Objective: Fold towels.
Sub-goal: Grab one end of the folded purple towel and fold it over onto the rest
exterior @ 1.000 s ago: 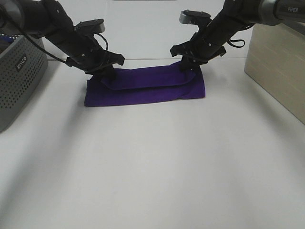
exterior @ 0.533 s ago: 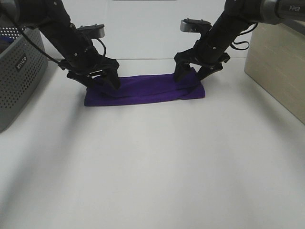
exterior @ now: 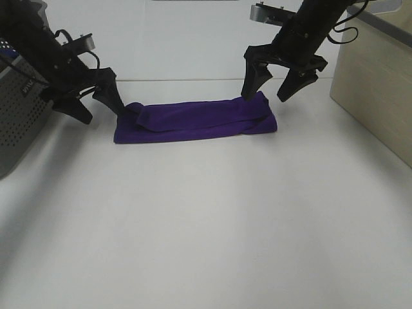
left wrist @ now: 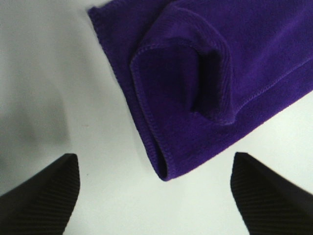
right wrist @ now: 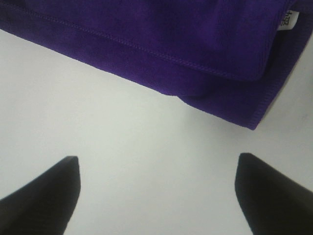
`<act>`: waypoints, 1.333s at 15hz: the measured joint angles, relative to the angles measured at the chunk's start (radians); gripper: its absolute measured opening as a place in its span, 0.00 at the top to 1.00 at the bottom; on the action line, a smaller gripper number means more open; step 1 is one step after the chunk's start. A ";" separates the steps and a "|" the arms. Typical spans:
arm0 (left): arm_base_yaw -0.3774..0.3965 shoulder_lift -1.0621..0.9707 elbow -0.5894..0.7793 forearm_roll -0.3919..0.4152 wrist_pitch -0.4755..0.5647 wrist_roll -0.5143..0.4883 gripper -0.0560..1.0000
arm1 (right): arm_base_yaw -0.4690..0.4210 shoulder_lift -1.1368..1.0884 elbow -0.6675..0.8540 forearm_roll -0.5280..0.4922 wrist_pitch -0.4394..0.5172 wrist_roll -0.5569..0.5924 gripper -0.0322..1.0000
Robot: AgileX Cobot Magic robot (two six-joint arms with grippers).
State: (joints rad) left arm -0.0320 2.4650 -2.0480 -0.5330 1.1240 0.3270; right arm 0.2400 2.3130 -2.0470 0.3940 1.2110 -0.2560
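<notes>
The towel lies at the far middle of the white table as a long, narrow folded band, deep purple and plush. It looks light and limp, so it will likely sag and slide on itself rather than hold a crease. The stitched hems at the short ends seem the surest places to pinch, each taken through all layers at once. At its left end the top layer puckers into a loose pocket, which may need smoothing. A small white tag shows at the right end. The left gripper hangs spread wide and empty just off the towel's left end, near the grey basket. The right gripper is likewise spread and holds nothing, raised over the right end not far from the wooden box. Half a second ago both grippers were down on the cloth at its two ends. Since then they have let go and drawn away, the left one outward and the right one upward, while the towel has kept its place
</notes>
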 joint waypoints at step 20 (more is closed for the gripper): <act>-0.127 0.213 -0.313 0.052 0.045 -0.091 0.92 | 0.000 -0.028 0.000 -0.032 0.005 0.029 0.16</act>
State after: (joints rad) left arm -0.1590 2.6780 -2.3610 -0.4810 1.1690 0.2360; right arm 0.2400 2.2850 -2.0470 0.3620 1.2160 -0.2270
